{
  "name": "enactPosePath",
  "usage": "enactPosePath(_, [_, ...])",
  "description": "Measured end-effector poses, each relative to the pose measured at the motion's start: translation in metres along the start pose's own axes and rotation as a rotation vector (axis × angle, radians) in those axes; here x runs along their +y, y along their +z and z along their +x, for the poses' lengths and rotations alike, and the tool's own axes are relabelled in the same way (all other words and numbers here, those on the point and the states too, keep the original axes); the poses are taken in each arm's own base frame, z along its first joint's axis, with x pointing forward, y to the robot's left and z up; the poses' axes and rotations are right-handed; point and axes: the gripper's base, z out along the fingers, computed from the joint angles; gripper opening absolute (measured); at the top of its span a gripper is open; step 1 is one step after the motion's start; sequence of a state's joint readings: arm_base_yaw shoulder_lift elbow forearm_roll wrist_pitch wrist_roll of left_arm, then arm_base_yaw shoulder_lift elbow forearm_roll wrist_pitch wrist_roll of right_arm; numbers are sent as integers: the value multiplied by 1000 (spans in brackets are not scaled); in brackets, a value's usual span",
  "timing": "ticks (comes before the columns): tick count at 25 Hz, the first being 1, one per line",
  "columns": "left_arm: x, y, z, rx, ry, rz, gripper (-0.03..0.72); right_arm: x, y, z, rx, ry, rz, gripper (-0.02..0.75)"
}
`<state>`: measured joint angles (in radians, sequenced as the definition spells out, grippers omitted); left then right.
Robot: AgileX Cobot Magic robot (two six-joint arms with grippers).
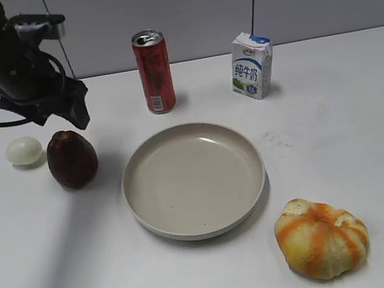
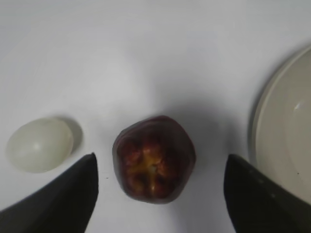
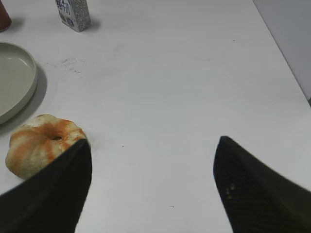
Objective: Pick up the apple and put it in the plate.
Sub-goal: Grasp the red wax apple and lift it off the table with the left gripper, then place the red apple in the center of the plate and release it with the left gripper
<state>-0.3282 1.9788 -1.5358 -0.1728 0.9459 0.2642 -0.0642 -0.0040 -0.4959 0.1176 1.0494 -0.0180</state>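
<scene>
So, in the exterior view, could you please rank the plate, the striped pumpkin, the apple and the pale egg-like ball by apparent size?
1. plate, clearly the widest.
2. pumpkin, though it sits nearest the camera, which flatters it.
3. apple.
4. egg-like ball, the smallest.

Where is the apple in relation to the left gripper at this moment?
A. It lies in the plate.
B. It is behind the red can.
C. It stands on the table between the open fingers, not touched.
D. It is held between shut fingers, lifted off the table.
C: in the left wrist view the apple stands on the table, framed by the open left gripper, with a gap on each side.
</scene>
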Motion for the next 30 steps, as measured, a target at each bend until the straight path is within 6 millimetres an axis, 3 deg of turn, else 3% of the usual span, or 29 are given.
enactPosePath(4, [4,26,3,62,-6,3,611,0,0,0,0,0,0,589])
enactPosePath(10, [7,45,5,109,-5,3,596,0,0,0,0,0,0,589])
enactPosePath(17, [6,41,6,140,-3,12,568,0,0,0,0,1,0,589])
enactPosePath(21, [-3,18,-3,158,22,27,568,0,0,0,0,1,0,589])
enactPosePath(25, [-43,-9,-19,117,121,48,568,0,0,0,0,0,0,589])
enactPosePath(30, [-121,-9,-27,21,291,87,568,0,0,0,0,0,0,589])
